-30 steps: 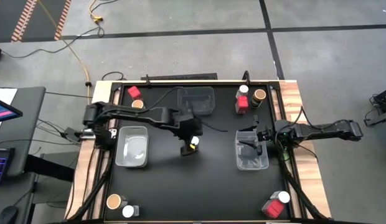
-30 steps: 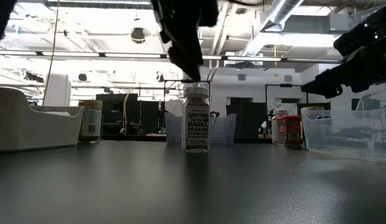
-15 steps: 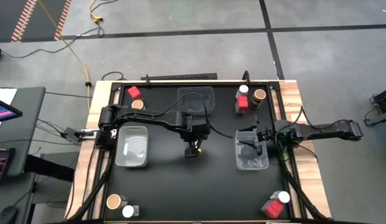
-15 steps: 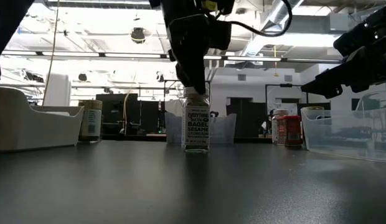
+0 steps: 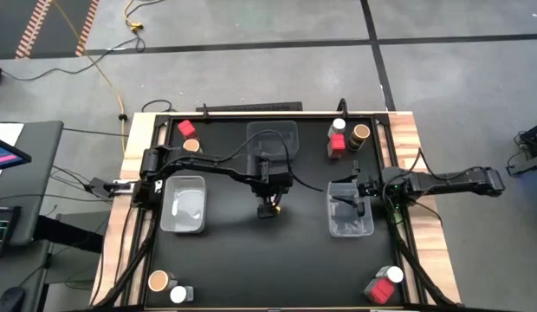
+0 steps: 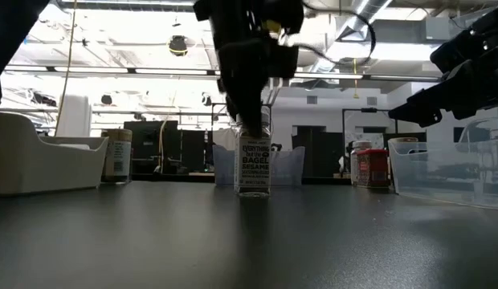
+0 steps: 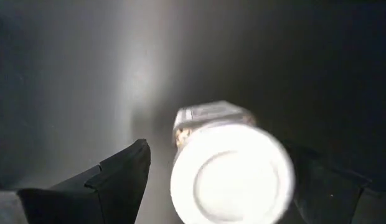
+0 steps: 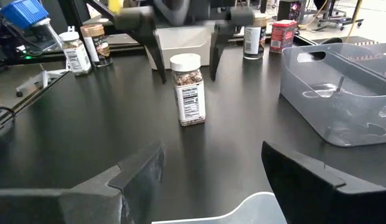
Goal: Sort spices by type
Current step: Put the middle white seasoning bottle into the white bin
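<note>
Left gripper (image 8: 185, 46) jaws released astride mid-worktop white-capped sesame jar (image 8: 188, 89), right gripper (image 5: 359, 192) jaws parted, bins (image 5: 184, 205) empty, sorting barely begun.

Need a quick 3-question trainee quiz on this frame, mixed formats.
1. True or false: the left gripper straddles the white-capped jar with its fingers open.
2. What sits under the right gripper? A) clear bin B) red jar C) cable
3. Fill in: the jar at mid-table stands ____.

Key: 1 true; 2 A, the clear bin; 3 upright.
</note>
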Motion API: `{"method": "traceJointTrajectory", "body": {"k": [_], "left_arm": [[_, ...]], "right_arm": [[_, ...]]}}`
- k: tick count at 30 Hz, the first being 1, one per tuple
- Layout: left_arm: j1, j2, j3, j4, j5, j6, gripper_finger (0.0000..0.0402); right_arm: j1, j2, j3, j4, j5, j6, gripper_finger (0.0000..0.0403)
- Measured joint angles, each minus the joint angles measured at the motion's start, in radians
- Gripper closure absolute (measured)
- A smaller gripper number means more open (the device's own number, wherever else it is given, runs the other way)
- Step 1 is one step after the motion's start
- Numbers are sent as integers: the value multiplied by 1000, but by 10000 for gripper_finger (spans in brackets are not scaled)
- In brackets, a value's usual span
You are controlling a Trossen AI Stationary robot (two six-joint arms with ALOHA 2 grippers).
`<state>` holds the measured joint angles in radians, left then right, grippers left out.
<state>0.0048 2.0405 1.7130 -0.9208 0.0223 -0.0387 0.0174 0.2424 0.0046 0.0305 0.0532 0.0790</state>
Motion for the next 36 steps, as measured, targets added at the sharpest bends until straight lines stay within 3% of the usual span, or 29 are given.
{"method": "traceJointTrajectory", "body": {"k": [13, 25, 36], "left_arm": [[-3, 27, -1, 5, 2, -14, 106], [-3, 27, -1, 13, 0, -14, 115], [-3, 27, -1, 11, -1, -22, 191]], "right_arm": [[0, -1, 0, 1, 0, 0, 108], [0, -1, 0, 1, 0, 0, 108], [0, -1, 0, 1, 0, 0, 108]]}}
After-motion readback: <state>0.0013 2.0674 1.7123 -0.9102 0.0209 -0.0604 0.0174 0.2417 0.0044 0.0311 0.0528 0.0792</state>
